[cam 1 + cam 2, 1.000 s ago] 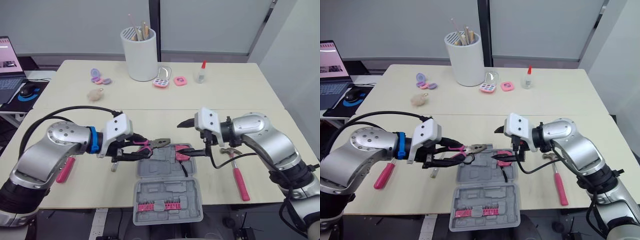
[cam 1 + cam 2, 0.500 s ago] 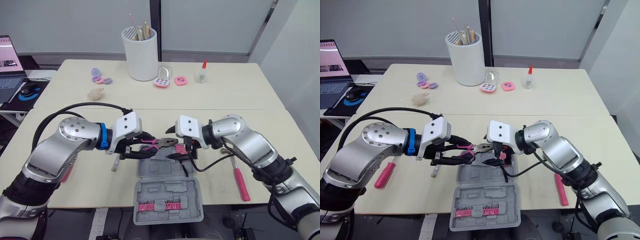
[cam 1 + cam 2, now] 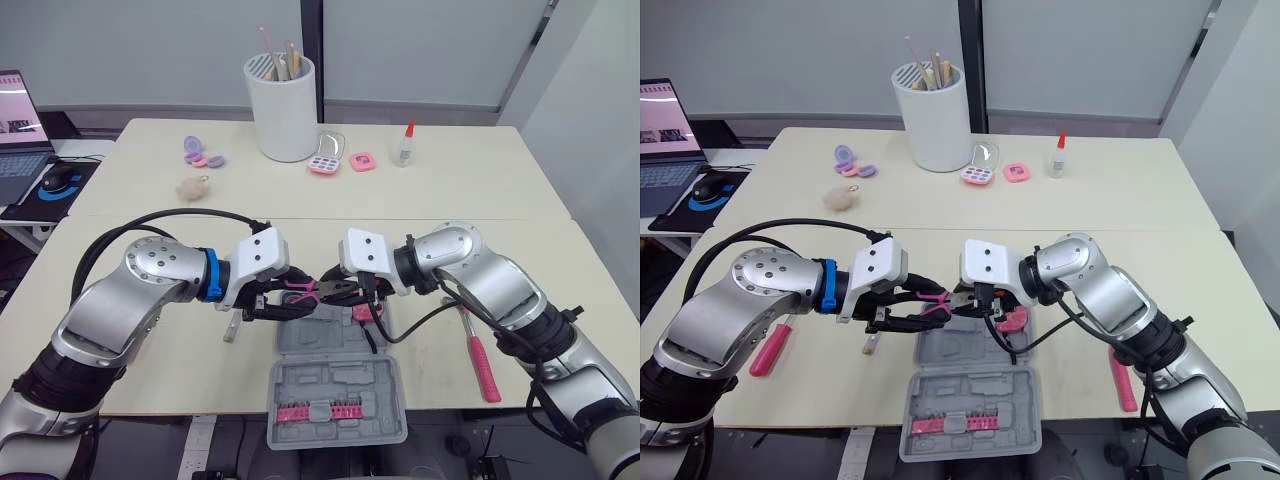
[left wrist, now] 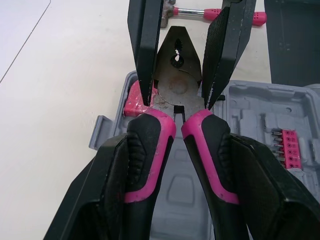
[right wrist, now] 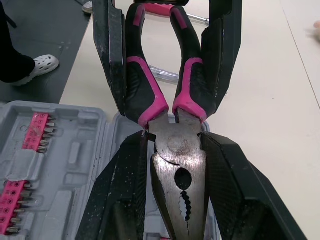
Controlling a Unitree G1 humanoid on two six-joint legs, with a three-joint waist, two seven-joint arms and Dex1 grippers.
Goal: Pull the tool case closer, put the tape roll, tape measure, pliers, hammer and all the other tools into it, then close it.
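Pliers [image 3: 318, 291] sit in the air above the middle of the table, held level between our two grippers, over the far half of the open tool case [image 3: 335, 400].

At our far left a pink-handled screwdriver [image 3: 131, 340] lies flat on the table [image 3: 150, 210], well apart from the case. Next comes our left gripper [image 3: 287, 300], clamped on the pliers' black and pink handles; in the left wrist view one finger [image 4: 100, 200] presses the outer side of each handle. The metal head [image 4: 176, 70] points away from this gripper toward our right.

Our right gripper [image 3: 345, 292] meets the pliers from the opposite side, closed on the head. In the right wrist view its fingers [image 5: 125, 190] lie along both sides of the steel, and their tips touch the tool near the pivot.

Below, the grey case lies open at the near edge of the table, with a row of pink bits [image 3: 318, 412] in its near half.

To the right of the case the hammer [image 3: 478, 350] rests on the table, its pink handle pointing toward us.
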